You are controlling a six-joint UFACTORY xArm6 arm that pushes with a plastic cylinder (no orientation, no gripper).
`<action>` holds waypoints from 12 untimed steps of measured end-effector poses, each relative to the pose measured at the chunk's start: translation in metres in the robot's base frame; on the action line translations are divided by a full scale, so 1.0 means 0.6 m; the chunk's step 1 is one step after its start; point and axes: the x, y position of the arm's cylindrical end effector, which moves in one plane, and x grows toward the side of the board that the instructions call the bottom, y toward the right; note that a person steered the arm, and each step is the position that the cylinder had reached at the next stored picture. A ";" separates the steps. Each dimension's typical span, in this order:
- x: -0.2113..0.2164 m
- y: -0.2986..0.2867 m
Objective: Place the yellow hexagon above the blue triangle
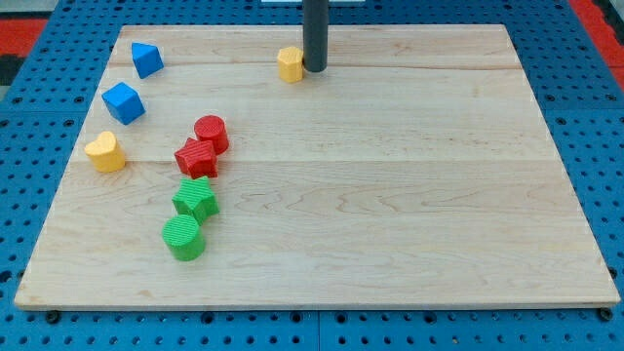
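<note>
The yellow hexagon lies near the view's top, a little left of the middle of the wooden board. My tip rests right against its right side. The blue triangle lies at the view's top left, far to the left of the hexagon and at about the same height.
A blue cube lies below the triangle. A yellow heart is at the left edge. A red cylinder and a red star touch. Below them sit a green star and a green cylinder.
</note>
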 end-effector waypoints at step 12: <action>-0.161 -0.317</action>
